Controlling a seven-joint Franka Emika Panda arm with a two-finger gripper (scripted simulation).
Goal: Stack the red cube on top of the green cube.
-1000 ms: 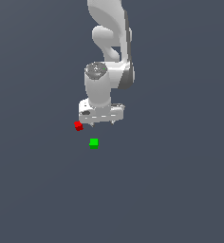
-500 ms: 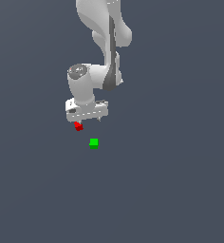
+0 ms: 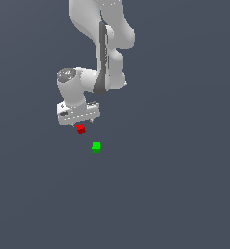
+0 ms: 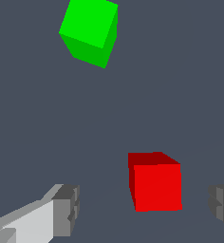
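The hand [image 4: 142, 209] has its fingers [image 4: 64, 211] spread wide apart, gripping nothing. In the wrist view the red cube [image 4: 155, 182] lies between the two fingers, touching neither; it is nearer one pad than the other, with clear gaps on both sides. Seen from the exterior view, the hand [image 3: 79, 121] hangs just above the red cube [image 3: 80, 129], whose top is almost at the white underside of the hand body; whether the fingertips reach down around the cube cannot be made out from that view. The red cube rests on the dark grey surface [image 3: 175, 194]. The green cube [image 3: 96, 146] also rests on that surface, near the red cube but apart from it, lower and toward the exterior view's right. In the wrist view the green cube [image 4: 90, 32] lies well beyond the fingers, turned at a slight angle to the red one. Above the hand, the white arm [image 3: 105, 44] rises and bends toward the top edge of the exterior view.
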